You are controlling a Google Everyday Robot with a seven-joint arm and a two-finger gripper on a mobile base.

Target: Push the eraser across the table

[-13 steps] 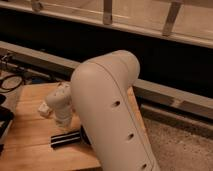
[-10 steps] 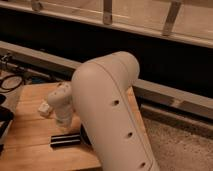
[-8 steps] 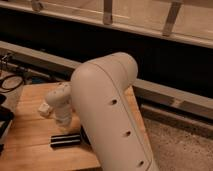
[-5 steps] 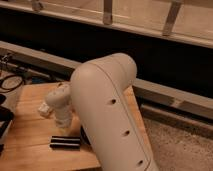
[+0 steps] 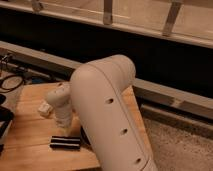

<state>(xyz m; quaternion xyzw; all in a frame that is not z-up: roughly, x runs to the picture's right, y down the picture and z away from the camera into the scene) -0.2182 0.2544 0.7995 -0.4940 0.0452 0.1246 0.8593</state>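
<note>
The eraser [image 5: 65, 142] is a small flat black block with a pale stripe. It lies level near the front edge of the light tan wooden table [image 5: 27, 127]. My gripper [image 5: 68, 131] hangs down from the white wrist [image 5: 59, 102] and ends just above and behind the eraser, close to it or touching it. The large white upper arm [image 5: 110, 120] fills the middle of the view and hides the right part of the table.
A dark rounded shape [image 5: 85, 137] shows just right of the eraser, partly behind the arm. Black cables [image 5: 11, 80] lie past the table's far left. A dark object [image 5: 4, 125] sits at the left edge. Speckled grey floor [image 5: 175, 147] is at the right.
The eraser has turned from tilted to level and slid a little toward the table's front edge. The wrist and gripper have come slightly lower and forward with it.
</note>
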